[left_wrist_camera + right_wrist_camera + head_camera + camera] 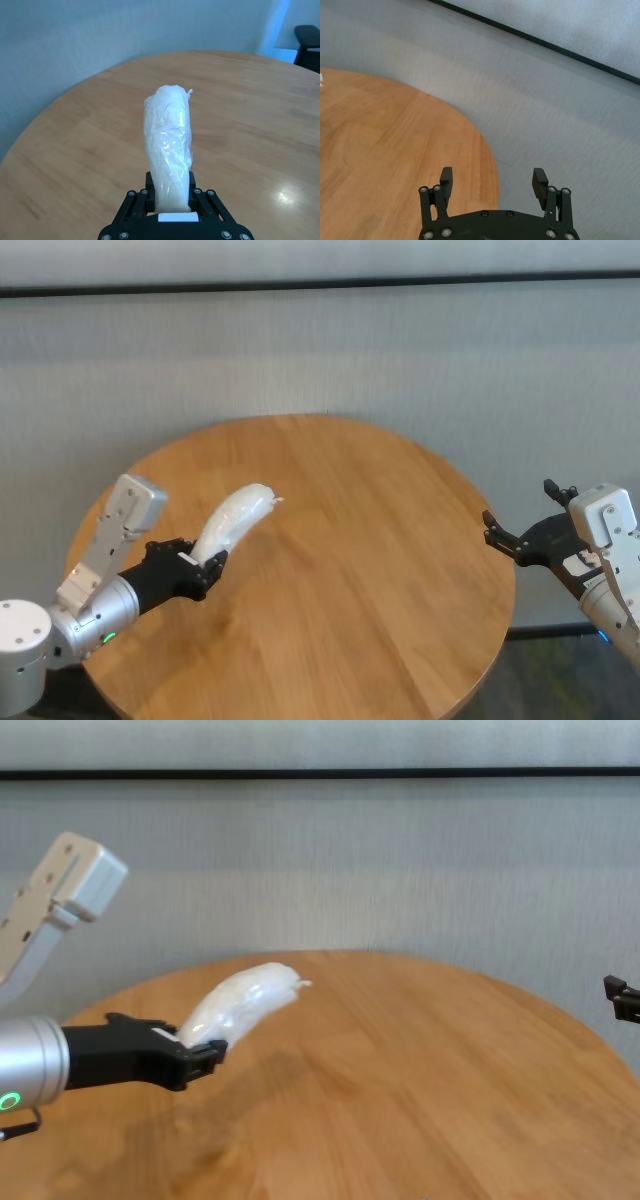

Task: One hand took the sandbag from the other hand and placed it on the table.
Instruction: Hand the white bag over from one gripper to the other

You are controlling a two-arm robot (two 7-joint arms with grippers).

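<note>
At lower left of the head view, the left gripper, the one with the green light, is clamped on one end of the sandbag, which sticks up and out above the table without touching it. Over the table's right edge, the right gripper waits with its fingers spread and nothing between them. Wrapped in shiny plastic, the bag looks soft, lumpy and likely slippery; it droops slightly. Its free upper half seems the best place to pinch, squarely across the width.
</note>
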